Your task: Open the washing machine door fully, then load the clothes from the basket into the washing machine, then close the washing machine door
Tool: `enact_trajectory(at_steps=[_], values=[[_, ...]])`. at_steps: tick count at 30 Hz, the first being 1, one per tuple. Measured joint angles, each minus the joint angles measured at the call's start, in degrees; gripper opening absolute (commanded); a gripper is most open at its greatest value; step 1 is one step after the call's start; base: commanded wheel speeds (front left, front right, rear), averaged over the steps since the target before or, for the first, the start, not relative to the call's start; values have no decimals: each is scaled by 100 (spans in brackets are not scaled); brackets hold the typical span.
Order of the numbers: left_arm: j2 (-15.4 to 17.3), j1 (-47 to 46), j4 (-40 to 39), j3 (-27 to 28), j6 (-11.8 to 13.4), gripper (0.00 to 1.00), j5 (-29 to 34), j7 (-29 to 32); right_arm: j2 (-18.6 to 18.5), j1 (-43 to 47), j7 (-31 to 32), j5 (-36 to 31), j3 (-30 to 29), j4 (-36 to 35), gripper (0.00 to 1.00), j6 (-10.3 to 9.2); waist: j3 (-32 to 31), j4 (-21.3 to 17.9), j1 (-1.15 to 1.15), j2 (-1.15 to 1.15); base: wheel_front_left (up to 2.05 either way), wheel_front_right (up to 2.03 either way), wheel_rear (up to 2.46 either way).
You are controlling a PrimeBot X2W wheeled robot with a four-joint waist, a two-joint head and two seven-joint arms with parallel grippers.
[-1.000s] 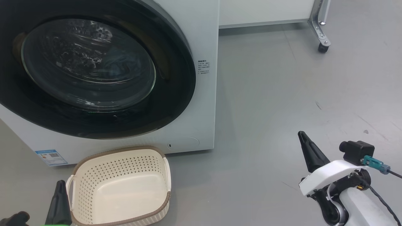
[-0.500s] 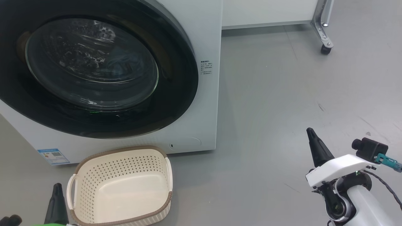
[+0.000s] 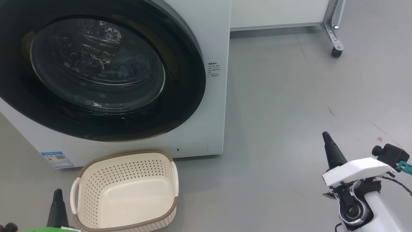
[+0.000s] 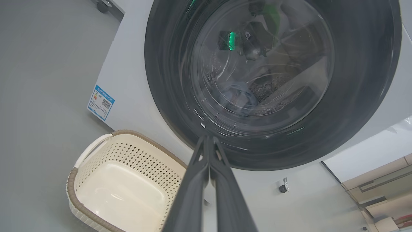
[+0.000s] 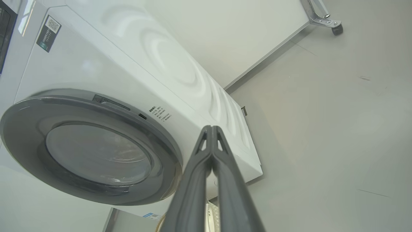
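Before the glossy door (image 3: 96,64), left end effector (image 3: 58,192) and right end effector (image 3: 326,135) hang clenched.

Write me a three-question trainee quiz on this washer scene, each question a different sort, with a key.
1. True or false: the basket is empty.
2. Pick one: the washing machine door is A) swung wide open, B) closed, C) lying on the floor.
3. Fill in: the left gripper has its fingers ____ (open or shut).
Key: 1 true; 2 B; 3 shut.
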Motion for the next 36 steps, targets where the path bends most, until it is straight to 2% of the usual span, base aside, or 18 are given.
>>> enact_trajectory(at_steps=[36], values=[[-213, -226, 136, 311, 107, 0, -2259, 658, 381, 237, 649, 2020, -1150, -278, 0, -105, -42, 137, 0, 0, 0, 0, 0]])
